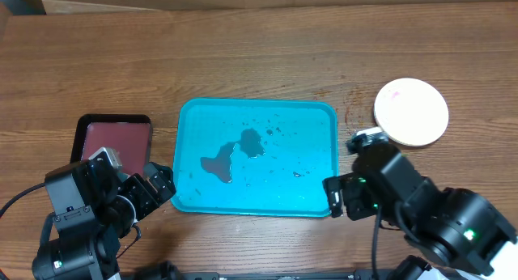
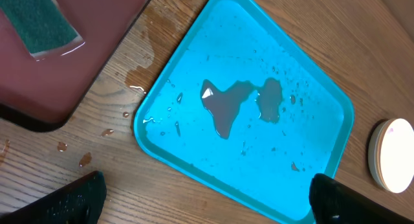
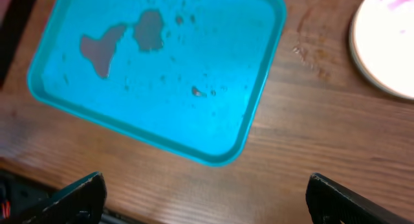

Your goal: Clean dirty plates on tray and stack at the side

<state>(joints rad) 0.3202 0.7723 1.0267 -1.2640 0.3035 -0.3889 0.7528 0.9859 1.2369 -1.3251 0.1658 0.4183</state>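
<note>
Overhead, the left gripper (image 1: 160,185) hangs over the table's near edge toward its left corner. Its jaws are spread wide and hold nothing. In its wrist view only the two dark fingertips (image 2: 71,198) show, cut off at the bottom corners. The right gripper (image 1: 335,196) is further right along the near edge, at the tray's corner. It is likewise released, and its fingertips (image 3: 74,197) are clipped by the frame with bare wood between them. Much of both arms runs out of the overhead picture.

Between the two grippers lies the tray (image 1: 312,122), in the middle of the table toward the near edge. It carries no plates, only murky brownish puddles (image 1: 220,163) and scattered specks. The plates (image 1: 411,112) sit near the table's right edge, well apart from the tray. Only a white top with a faint pink smear is visible. From above I cannot tell what lies beneath it, though the left wrist view shows a thick rim.

Just beside the tray, toward the left edge, is a small dark red tray (image 1: 117,138) with a black rim. A green sponge (image 2: 42,20) lies in it, cut off at the top of the frame.

The tabletop (image 1: 267,53) is brown wood grain, and water drops (image 2: 139,75) lie between the two trays. Beyond the far edge only a pale strip shows.
</note>
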